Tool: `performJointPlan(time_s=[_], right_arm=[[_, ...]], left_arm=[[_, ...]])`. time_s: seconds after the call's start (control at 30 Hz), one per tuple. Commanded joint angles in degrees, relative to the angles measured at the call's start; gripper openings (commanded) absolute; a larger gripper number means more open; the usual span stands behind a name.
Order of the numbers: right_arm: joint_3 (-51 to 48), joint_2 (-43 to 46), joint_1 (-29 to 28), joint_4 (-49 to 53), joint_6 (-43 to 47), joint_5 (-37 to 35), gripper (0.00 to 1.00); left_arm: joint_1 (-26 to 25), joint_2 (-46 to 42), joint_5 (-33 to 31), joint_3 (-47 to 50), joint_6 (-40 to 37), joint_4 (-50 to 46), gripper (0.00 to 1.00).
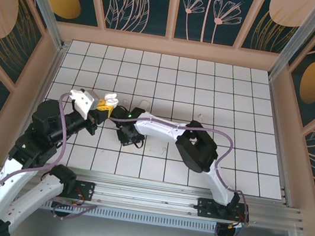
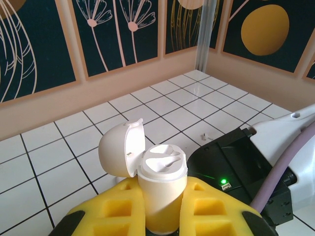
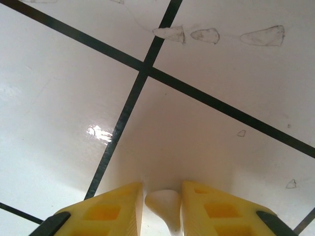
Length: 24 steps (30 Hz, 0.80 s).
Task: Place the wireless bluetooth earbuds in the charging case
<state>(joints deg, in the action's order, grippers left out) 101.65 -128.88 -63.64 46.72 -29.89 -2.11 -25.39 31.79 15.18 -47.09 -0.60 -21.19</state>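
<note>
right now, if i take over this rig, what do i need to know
Grippers: the left gripper has its fingers shut on the charging case, held up with its lid open. The right gripper is down at the tiles, fingers closing in on one earbud; it is not pinched yet.
Elsewhere: a small white piece, likely another earbud, lies on the tiles beyond the case.
Done: case open and presented, one earbud between the right fingers. The case slots are empty.
Left: grip and lift that earbud, seat it in the case, then fetch the rest.
</note>
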Motion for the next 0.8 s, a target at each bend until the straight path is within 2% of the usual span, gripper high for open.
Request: performJointPlan(time_s=[0.0, 0.23, 0.43, 0.77], right_arm=[[0.9, -1.2, -0.4, 3.2, 0.6, -0.5, 0.24], [-2.1, 2.4, 0.9, -0.9, -0.6, -0.3, 0.20], [-8.7, 9.2, 3.7, -6.4, -1.4, 0.1, 0.17], [-21.1, 23.5, 12.1, -15.2, -1.3, 0.3, 0.16]], left_arm=[[0.3, -0.5, 1.1, -0.3, 0.8, 2.0, 0.00], [0.3, -0.2, 6.0, 2.2, 4.3, 5.8, 0.00], [0.3, 0.8, 6.9, 3.1, 5.6, 8.7, 0.00], [0.2, 6.7, 10.9, 3.4, 6.7, 15.2, 0.00]])
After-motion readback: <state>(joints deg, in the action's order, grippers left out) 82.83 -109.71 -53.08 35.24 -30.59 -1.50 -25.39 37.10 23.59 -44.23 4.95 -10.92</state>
